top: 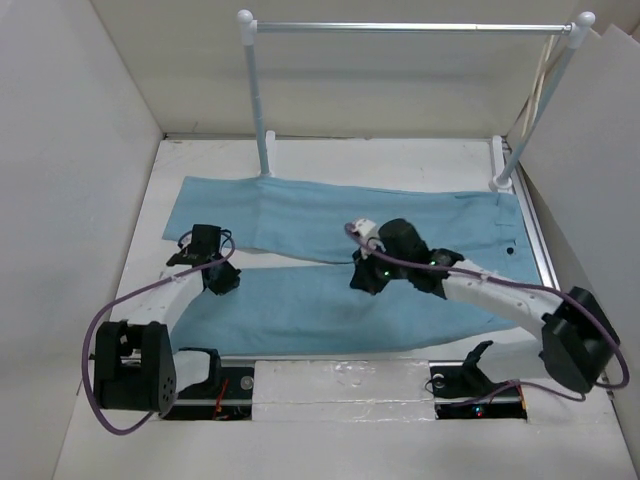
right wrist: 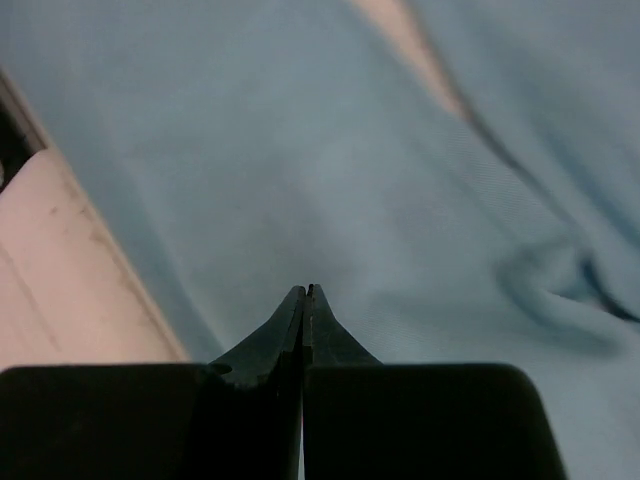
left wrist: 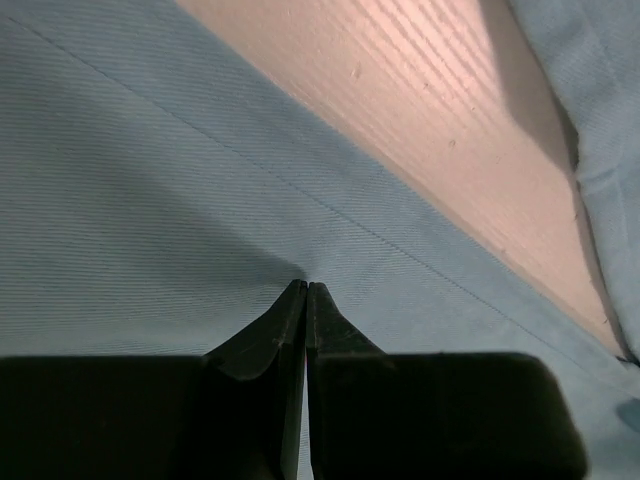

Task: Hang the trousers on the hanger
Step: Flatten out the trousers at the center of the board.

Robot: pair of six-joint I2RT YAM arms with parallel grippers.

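Observation:
The light blue trousers (top: 330, 215) lie flat on the table, waist to the right, with the two legs spread in a V toward the left. My left gripper (top: 218, 276) is low on the left end of the near leg. In the left wrist view (left wrist: 305, 285) its jaws are shut, with a small pucker of cloth (left wrist: 150, 200) at the tips. My right gripper (top: 366, 279) is at the upper edge of the near leg. Its jaws are shut above the cloth (right wrist: 330, 170) in the right wrist view (right wrist: 305, 290). The cream hanger (top: 541, 82) hangs at the rail's right end, mostly hidden.
A silver rail (top: 410, 27) on two white posts (top: 257, 100) stands across the back of the table. White walls close in the left, back and right sides. Bare tabletop (left wrist: 440, 110) shows between the two legs. A white strip (top: 340, 378) runs along the near edge between the arm bases.

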